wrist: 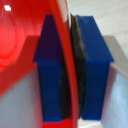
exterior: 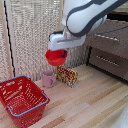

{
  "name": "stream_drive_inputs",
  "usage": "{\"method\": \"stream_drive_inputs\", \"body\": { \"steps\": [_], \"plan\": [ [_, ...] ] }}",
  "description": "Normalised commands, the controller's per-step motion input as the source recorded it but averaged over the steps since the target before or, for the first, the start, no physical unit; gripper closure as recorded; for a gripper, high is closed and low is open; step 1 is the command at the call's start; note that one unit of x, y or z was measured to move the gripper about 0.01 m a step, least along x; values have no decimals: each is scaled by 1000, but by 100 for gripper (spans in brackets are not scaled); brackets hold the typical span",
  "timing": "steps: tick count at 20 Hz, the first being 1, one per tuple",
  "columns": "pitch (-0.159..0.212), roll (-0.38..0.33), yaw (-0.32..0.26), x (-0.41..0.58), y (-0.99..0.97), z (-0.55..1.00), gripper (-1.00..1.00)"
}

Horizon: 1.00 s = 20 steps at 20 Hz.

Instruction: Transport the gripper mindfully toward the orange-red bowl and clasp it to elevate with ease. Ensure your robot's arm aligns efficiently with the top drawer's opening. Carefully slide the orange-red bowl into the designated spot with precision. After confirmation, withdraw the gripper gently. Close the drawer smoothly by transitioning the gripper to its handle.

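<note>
Gripping the orange-red bowl [exterior: 56, 56] by its rim, hand [exterior: 61, 50] aloft; bowl's inside partly seen.

The hand [exterior: 61, 48] holds the orange-red bowl [exterior: 55, 58] above the pink cup [exterior: 48, 78].

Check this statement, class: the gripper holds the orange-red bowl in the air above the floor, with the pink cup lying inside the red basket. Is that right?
Not quite. The gripper does hold the orange-red bowl aloft, but the exterior view shows the pink cup standing upright on the floor, outside the red basket.
</note>
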Motion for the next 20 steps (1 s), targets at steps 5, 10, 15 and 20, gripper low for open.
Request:
{"method": "stream_drive_inputs", "body": {
  "steps": [5,10,15,20],
  "plan": [
    [68,0,0,617,-195,850,100],
    [31,0,0,463,-248,911,100],
    [20,11,0,227,-378,879,100],
    [72,33,-20,27,-667,737,100]
  ]
}}
